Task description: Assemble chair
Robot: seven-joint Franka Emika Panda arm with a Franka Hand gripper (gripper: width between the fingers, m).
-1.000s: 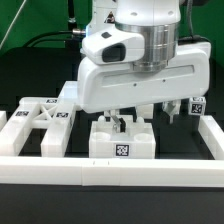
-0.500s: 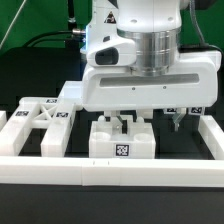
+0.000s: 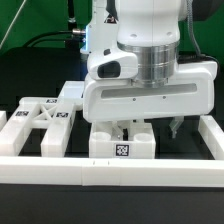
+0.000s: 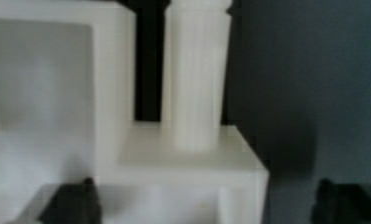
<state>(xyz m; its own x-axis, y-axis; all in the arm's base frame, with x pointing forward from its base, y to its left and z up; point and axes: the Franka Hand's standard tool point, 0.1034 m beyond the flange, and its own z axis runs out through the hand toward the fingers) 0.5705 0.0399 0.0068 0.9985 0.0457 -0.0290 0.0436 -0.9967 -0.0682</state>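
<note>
A white notched block (image 3: 122,148) with a tag on its front stands just behind the front rail. My gripper (image 3: 134,130) hangs right over it, its big white hand hiding the block's top. In the wrist view one side of the block (image 4: 191,165) with its upright post (image 4: 196,70) lies between my two dark fingertips (image 4: 70,203). A gap shows only on the side away from the large white part (image 4: 54,90). The gripper (image 4: 208,205) is open and holds nothing. The X-braced frame (image 3: 35,118) lies at the exterior view's left.
Low white border rails run along the front (image 3: 110,172) and the exterior view's right (image 3: 212,135). Another white part (image 3: 68,92) lies behind the X-braced frame. The hand hides whatever lies behind it.
The hand has come down over the notched block and shifted a little toward the exterior view's right. Its fingers now reach down around the block's right side.
</note>
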